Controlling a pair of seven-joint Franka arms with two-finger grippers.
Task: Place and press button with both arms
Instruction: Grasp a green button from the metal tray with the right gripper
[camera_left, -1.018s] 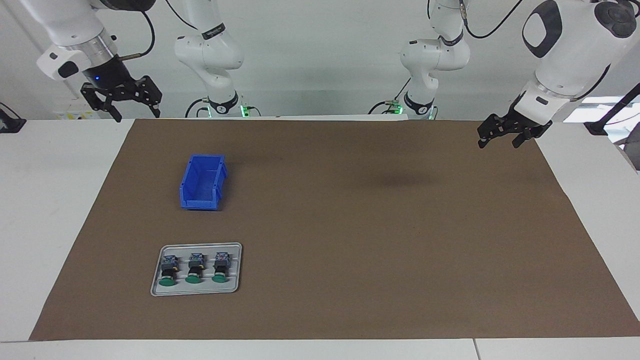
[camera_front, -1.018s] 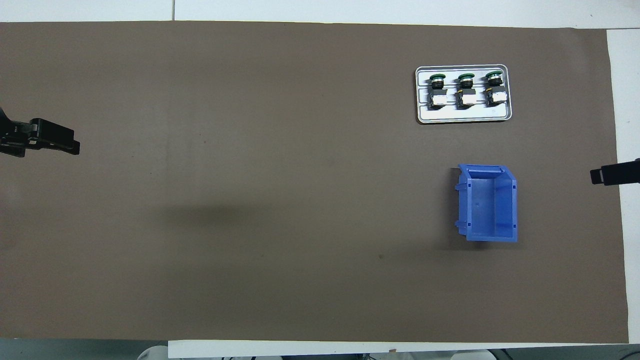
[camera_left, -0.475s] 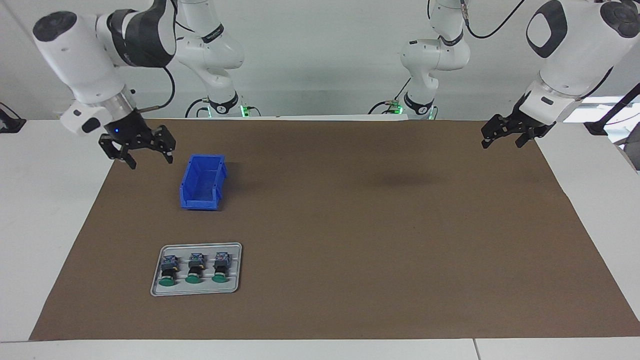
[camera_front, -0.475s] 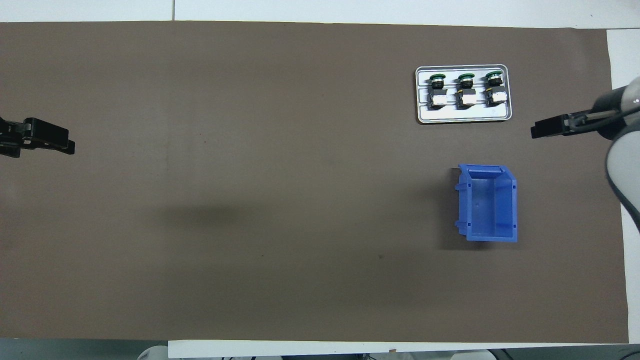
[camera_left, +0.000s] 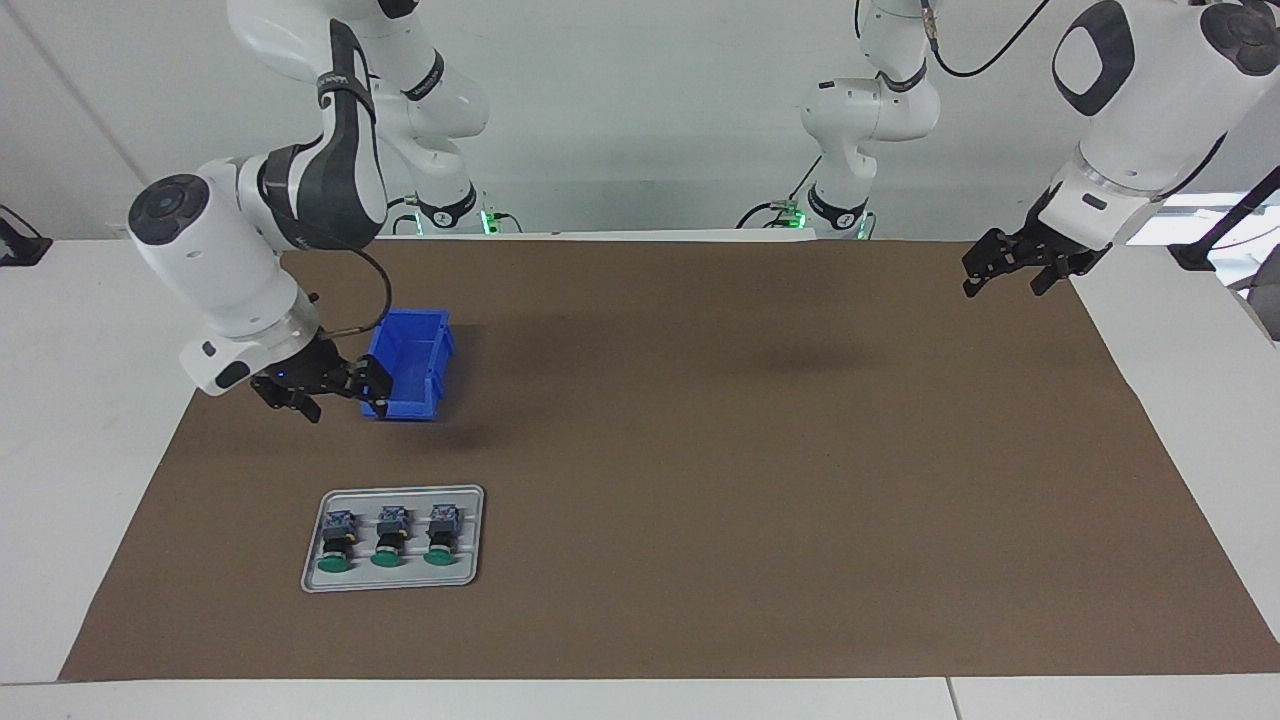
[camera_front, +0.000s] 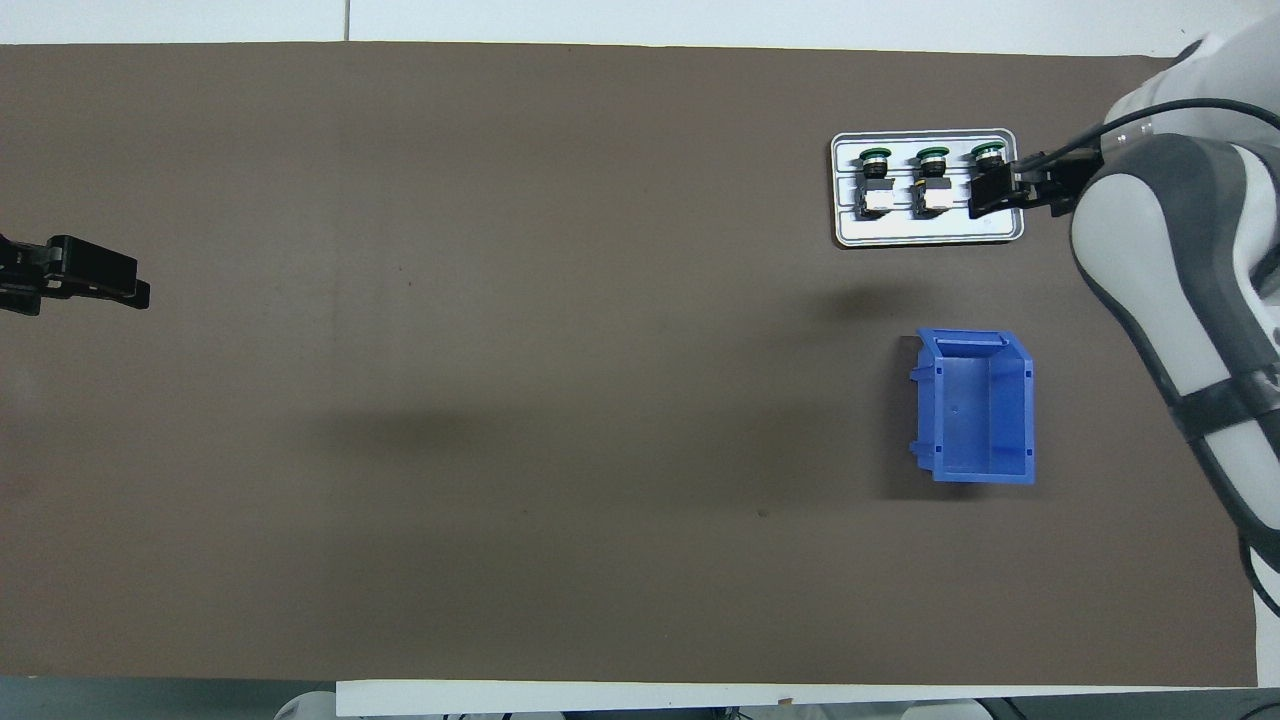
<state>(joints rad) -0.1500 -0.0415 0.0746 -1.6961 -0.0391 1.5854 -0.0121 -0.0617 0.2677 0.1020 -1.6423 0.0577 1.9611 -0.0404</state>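
We see three small push-button switches with round green caps, black collars and blue-grey terminal blocks lying in a row in a shallow grey rectangular tray (camera_left: 312, 580) with rounded corners, toward the right arm's end of the brown paper mat (camera_left: 760, 480); the button (camera_left: 333, 542) at the tray's end closest to the right arm's edge of the table lies with its green cap at six o'clock in the facing view, like its two neighbours (camera_left: 386, 541) (camera_left: 440, 540). At twelve o'clock from the tray in that view, nearer to the robots, stands an open blue plastic bin (camera_left: 408, 363). The right gripper (camera_left: 322, 392) hangs in the air above the tray's end, its black fingers spread apart and grasping nothing; from overhead it covers part of the tray's end button. The left gripper (camera_left: 1003, 272) hovers over the mat's edge at the left arm's end of the table, at about two o'clock in the facing view, its fingers released and empty, well apart from everything else.
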